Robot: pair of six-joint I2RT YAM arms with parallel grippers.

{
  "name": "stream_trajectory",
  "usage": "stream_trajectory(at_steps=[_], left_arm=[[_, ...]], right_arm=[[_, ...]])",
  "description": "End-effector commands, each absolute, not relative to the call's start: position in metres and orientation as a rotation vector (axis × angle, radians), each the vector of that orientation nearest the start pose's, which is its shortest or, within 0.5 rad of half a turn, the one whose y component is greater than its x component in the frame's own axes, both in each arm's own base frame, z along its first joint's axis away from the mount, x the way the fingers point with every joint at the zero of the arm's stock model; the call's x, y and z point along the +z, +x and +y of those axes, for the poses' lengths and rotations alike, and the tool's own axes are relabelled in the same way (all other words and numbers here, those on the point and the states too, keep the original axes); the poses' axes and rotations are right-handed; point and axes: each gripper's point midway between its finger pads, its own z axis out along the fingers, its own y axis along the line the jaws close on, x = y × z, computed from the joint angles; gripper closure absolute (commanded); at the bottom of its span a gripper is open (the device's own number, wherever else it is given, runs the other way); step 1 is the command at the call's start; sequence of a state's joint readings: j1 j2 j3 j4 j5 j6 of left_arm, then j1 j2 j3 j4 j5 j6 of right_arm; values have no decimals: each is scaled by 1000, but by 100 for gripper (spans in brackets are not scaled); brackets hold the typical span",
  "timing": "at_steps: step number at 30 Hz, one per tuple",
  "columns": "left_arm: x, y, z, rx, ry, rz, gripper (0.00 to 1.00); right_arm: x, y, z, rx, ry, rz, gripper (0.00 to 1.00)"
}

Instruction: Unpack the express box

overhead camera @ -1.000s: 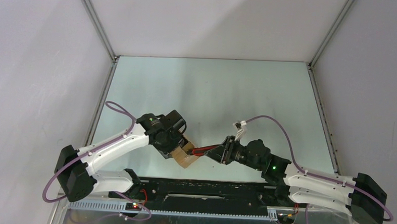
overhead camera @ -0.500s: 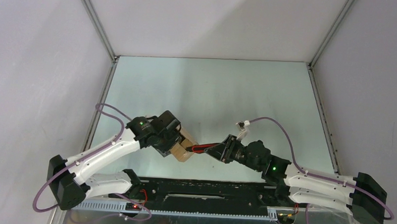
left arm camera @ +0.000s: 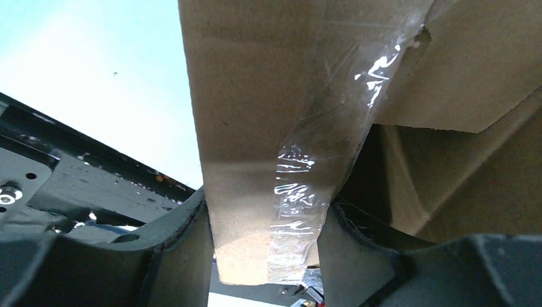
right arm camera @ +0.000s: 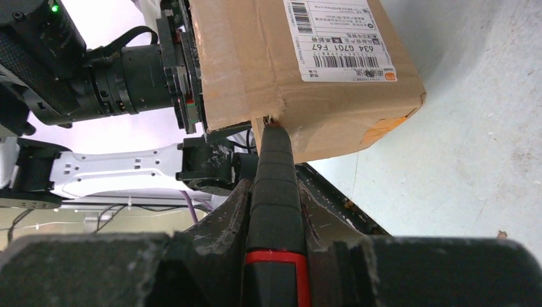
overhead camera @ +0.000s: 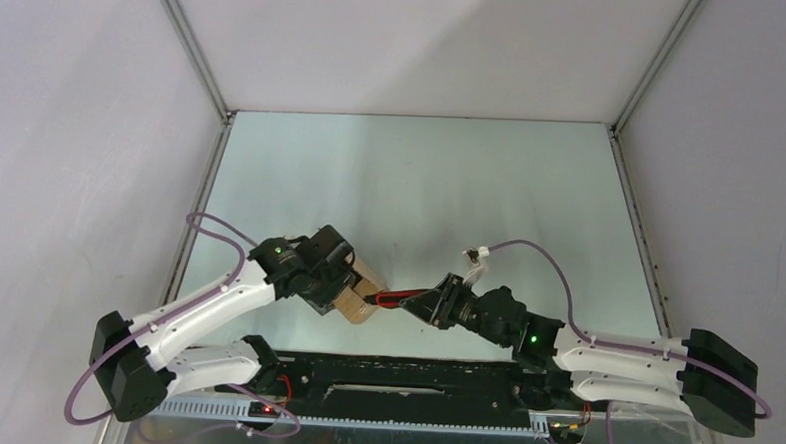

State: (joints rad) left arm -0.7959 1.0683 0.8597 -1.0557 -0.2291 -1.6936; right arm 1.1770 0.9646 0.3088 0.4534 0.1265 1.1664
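The express box (overhead camera: 358, 297) is a small brown carton held off the table near the front edge. My left gripper (overhead camera: 338, 285) is shut on one of its taped flaps (left arm camera: 268, 211). The box's white shipping label (right arm camera: 339, 38) faces the right wrist camera. My right gripper (overhead camera: 435, 304) is shut on the red-and-black utility knife (right arm camera: 276, 211). The knife's tip (right arm camera: 271, 125) touches the box at the taped seam on its lower edge (right arm camera: 281, 112). In the top view the knife (overhead camera: 394, 299) points left at the box.
The black base rail (overhead camera: 402, 378) runs along the near edge just below both grippers. Grey walls with metal corner posts (overhead camera: 191, 48) enclose the pale table (overhead camera: 421, 183) on three sides.
My left arm has moved the box only slightly. My right arm has barely moved the knife, keeping its tip at the box.
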Motion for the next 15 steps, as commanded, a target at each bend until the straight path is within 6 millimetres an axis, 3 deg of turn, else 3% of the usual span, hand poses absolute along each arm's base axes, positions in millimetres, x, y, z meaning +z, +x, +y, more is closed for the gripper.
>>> stream_trajectory(at_steps=[1,10,15], left_arm=[[142,199,-175,-582,-1398,2280,96],[138,195,-163,-561,-1399,2279,99],[136,196,-168,-607,-1400,2280,100]], right_arm=[[136,91,315,1522,23,2180,100],[137,101,302,1518,57,2153,100],[139,97,305,1543,23,2150,100]])
